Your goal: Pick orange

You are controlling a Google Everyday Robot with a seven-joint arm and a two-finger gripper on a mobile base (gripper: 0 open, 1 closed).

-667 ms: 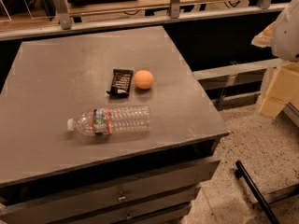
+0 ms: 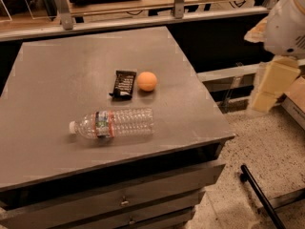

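Your orange (image 2: pixel 147 81) sits on the grey table (image 2: pixel 57 70), a little to the 2 o'clock side of the tabletop's middle, resting on the bare surface with nothing holding it.

Just beside it at 9 o'clock lies the dark snack bar (image 2: pixel 123 84), flat on the table with its long axis running roughly 12 to 6. Whether the wrapper touches the fruit, you cannot tell.

At about 7 o'clock from the orange, near but apart from both it and the bar, a clear bottle (image 2: pixel 114 123) lies on its side. Its white cap points to 9 o'clock and a label band wraps it near the cap end.

Look toward 3 o'clock from the orange, past the table's right edge, and you find the gripper (image 2: pixel 270 86). It is a pale cream piece hanging below the white arm (image 2: pixel 286 23), off the table and well apart from the fruit, over the speckled floor (image 2: pixel 267 142). You cannot tell whether it is open or closed, and it holds nothing that you can see.

Drawers (image 2: pixel 124 199) run under the tabletop at 6 o'clock. A black rod (image 2: pixel 259 194) lies on the floor at 5 o'clock. A metal rail (image 2: pixel 119 23) crosses behind the table at 12 o'clock.
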